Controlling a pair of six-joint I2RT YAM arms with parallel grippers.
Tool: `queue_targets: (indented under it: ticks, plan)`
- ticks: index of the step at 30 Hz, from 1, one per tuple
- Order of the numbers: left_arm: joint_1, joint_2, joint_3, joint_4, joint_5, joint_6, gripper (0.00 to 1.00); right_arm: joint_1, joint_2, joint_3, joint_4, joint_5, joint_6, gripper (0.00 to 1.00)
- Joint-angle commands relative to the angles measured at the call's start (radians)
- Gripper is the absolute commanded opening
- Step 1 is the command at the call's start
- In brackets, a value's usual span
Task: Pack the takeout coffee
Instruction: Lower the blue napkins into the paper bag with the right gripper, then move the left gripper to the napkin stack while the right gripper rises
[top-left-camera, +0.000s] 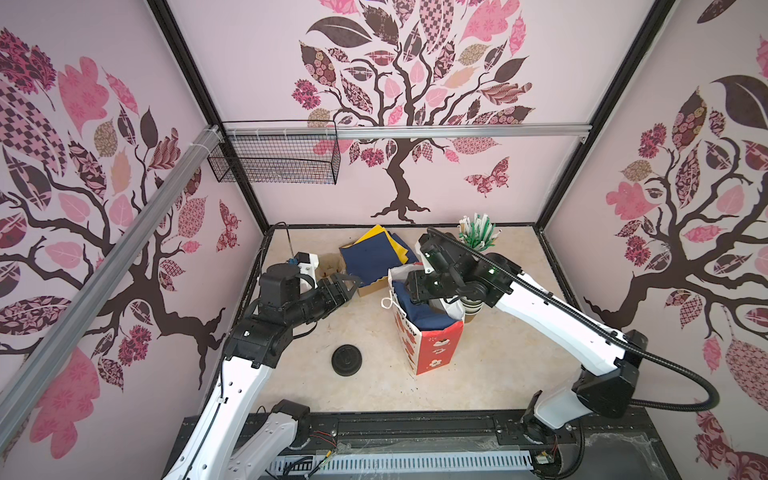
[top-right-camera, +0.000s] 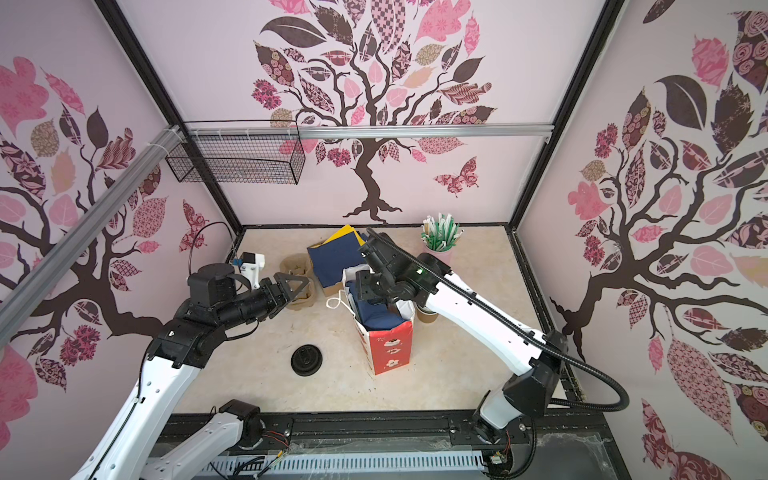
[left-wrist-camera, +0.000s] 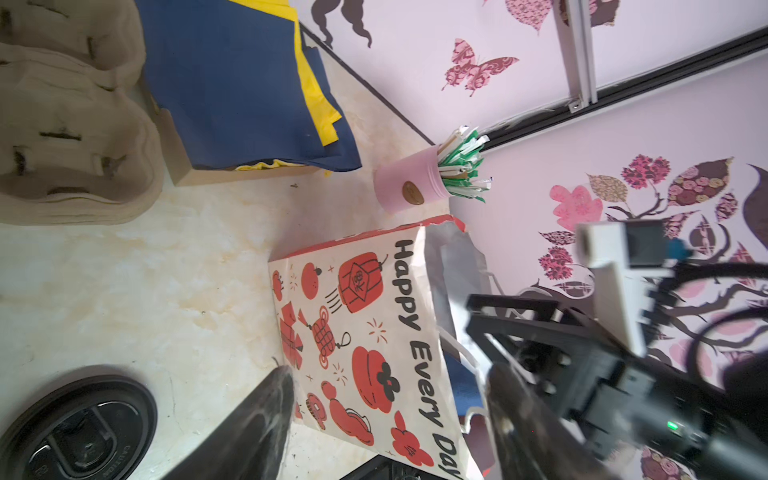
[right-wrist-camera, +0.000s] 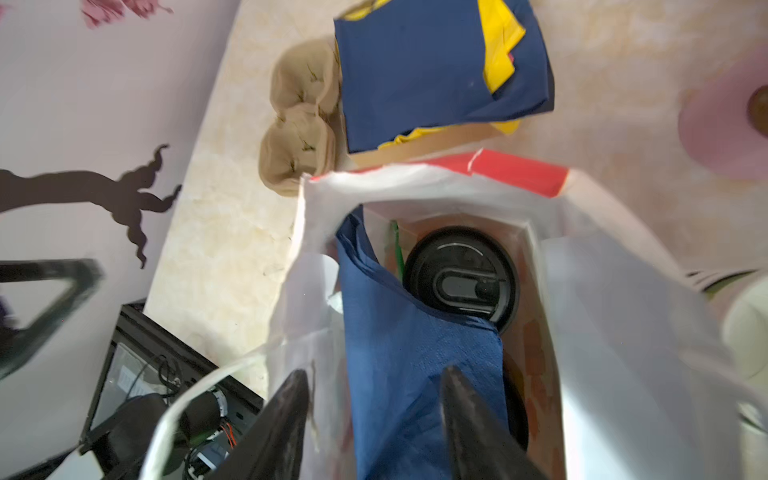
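A red and white paper bag (top-left-camera: 434, 345) (left-wrist-camera: 365, 332) stands open at the middle of the table. In the right wrist view a takeout coffee cup with a black sip lid (right-wrist-camera: 461, 278) stands inside the bag (right-wrist-camera: 623, 311). A blue napkin (right-wrist-camera: 399, 332) lies beside the cup and partly over it. My right gripper (right-wrist-camera: 374, 372) (top-left-camera: 415, 291) hangs over the bag's mouth, open, with the napkin below its fingers. A dark round edge shows under the napkin; I cannot tell what it is. My left gripper (top-left-camera: 349, 286) (left-wrist-camera: 386, 374) is open and empty, left of the bag.
A loose black lid (top-left-camera: 347, 360) (left-wrist-camera: 79, 428) lies on the table in front of the left arm. Pulp cup carriers (top-right-camera: 297, 270) and a box of blue and yellow napkins (top-left-camera: 374, 253) sit behind. A pink cup of straws (top-left-camera: 478, 237) and nested cups (top-left-camera: 471, 309) stand right of the bag.
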Motion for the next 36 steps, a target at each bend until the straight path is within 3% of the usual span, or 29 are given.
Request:
queue_targets:
  ticks: [1,8,15,21,24,29,36]
  plan:
    - [0.003,0.053,0.057,-0.065,-0.090,0.034,0.75,0.000,-0.098,0.035,0.001,0.098,-0.045,0.52]
    - [0.006,0.312,0.149,-0.105,-0.176,0.083,0.65,-0.017,-0.178,-0.008,0.083,0.260,-0.165,0.52]
    - [0.005,0.585,0.250,-0.016,-0.293,0.088,0.56,-0.169,-0.226,-0.092,0.132,0.159,-0.121,0.53]
    - [0.018,0.844,0.444,-0.010,-0.437,0.233,0.53,-0.173,-0.210,-0.088,0.166,0.153,-0.190,0.52]
    - [0.035,0.927,0.524,0.044,-0.498,0.365,0.52,-0.173,-0.200,-0.086,0.166,0.147,-0.199,0.52]
    - [0.085,1.045,0.587,0.184,-0.508,0.506,0.51,-0.174,-0.184,-0.072,0.129,0.135,-0.184,0.51]
    - [0.085,1.170,0.646,0.290,-0.506,0.577,0.48,-0.174,-0.151,-0.043,0.072,0.124,-0.152,0.50]
